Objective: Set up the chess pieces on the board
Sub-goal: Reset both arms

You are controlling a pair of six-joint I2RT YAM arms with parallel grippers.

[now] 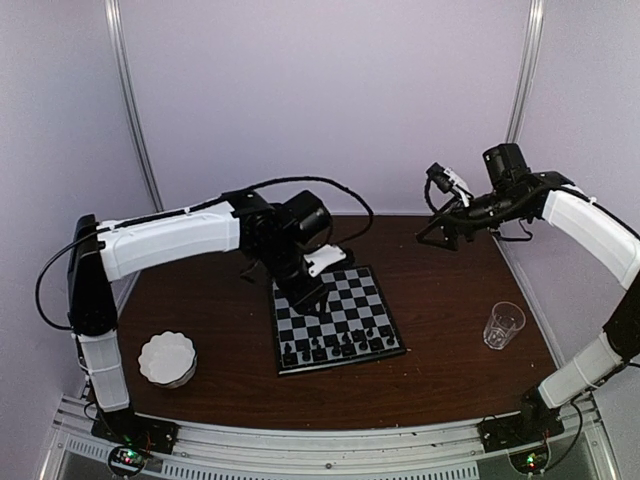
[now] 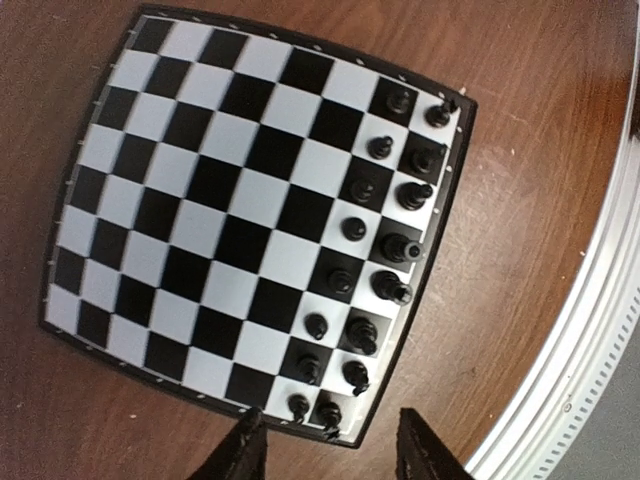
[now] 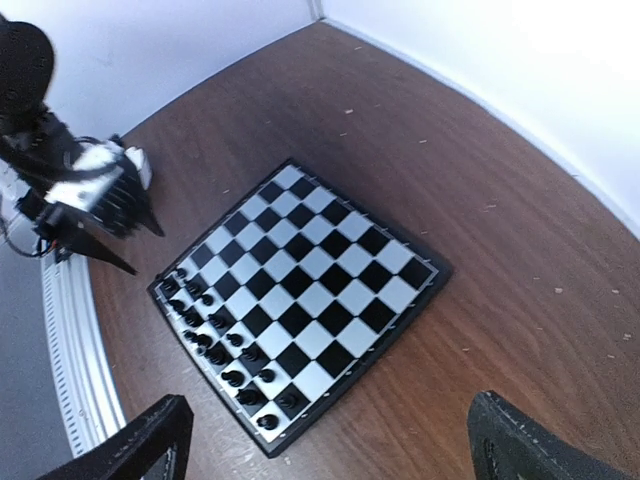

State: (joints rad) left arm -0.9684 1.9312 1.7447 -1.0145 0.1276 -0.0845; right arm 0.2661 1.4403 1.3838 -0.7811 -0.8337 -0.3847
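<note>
1. Task status. The board (image 2: 230,200) lay flat at the centre of the table (image 1: 450,370). The chess pieces (image 2: 398,247), 16 black figures as counted in the left wrist view, stood in 2 full ranks along the board's 6 o'clock edge as seen from the top camera. Each piece appeared to sit on its own square. The other 6 ranks carried nothing. No pale pieces showed in any view, so the black side was judged complete. The figures were too small to confirm the order within the back rank.

2. Pincer status. The left gripper (image 2: 330,430) hung over the board's 11 o'clock corner, pointing down. Its fingers (image 2: 245,455) were spread apart, released, with nothing between them and touching nothing. The right gripper (image 3: 332,420) was raised at 2 o'clock from the board, well apart from it. Its jaws were wide and released, and it also grasped nothing.
</note>
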